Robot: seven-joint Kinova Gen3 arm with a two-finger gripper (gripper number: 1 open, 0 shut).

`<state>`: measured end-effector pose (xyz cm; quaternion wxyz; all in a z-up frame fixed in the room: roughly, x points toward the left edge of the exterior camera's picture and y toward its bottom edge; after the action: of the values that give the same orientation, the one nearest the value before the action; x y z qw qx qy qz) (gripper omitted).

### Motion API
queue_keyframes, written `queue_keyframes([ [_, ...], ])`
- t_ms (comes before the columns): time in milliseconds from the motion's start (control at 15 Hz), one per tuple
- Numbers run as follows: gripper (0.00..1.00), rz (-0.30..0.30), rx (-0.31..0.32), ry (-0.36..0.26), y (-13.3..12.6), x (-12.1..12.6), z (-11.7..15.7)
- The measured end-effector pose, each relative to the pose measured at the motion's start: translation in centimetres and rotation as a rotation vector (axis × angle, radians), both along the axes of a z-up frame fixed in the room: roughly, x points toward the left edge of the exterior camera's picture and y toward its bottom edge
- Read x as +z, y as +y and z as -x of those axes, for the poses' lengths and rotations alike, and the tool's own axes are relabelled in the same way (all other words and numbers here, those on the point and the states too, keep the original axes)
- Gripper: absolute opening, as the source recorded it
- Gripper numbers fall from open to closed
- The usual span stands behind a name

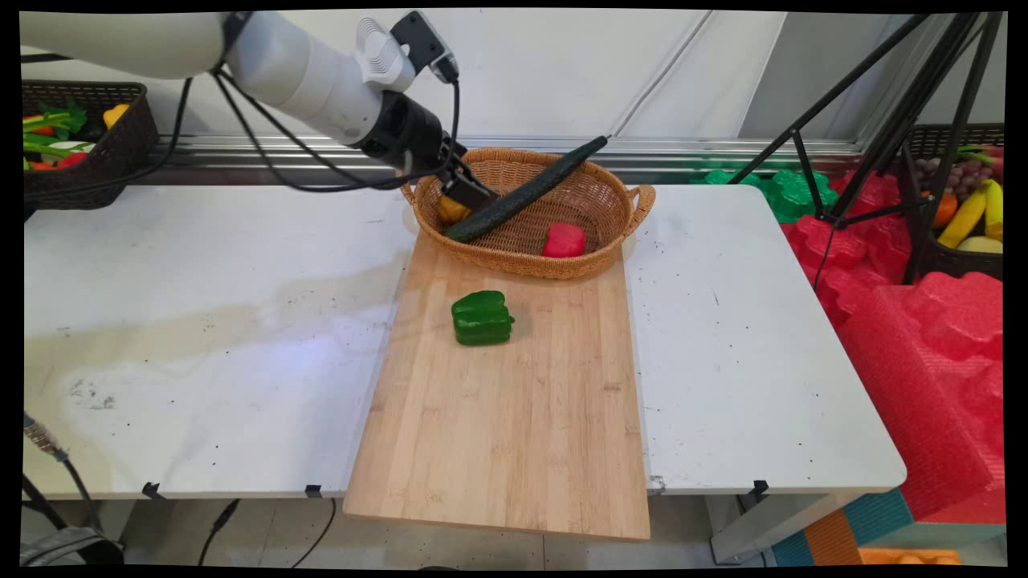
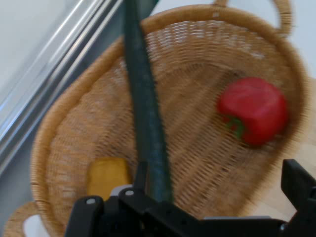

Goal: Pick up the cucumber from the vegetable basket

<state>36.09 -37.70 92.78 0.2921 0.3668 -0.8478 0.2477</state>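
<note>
Between the gripper's fingers, a tilted cucumber crosses the wicker basket; yellow pepper just beside, red pepper beyond.

A long dark green cucumber lies slanted across the woven basket, its far end jutting over the basket's back rim. The gripper is open near its lower end. A red pepper and a yellow piece lie inside the basket.
</note>
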Motion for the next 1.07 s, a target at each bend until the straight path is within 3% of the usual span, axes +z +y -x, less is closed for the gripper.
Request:
queue_keyframes([
  [333, 1.00, -0.027, 0.081, -0.004, -5.5, -2.1, 0.9],
  [1067, 1.00, -0.102, 0.137, -0.011, -13.7, -8.4, 3.6],
])
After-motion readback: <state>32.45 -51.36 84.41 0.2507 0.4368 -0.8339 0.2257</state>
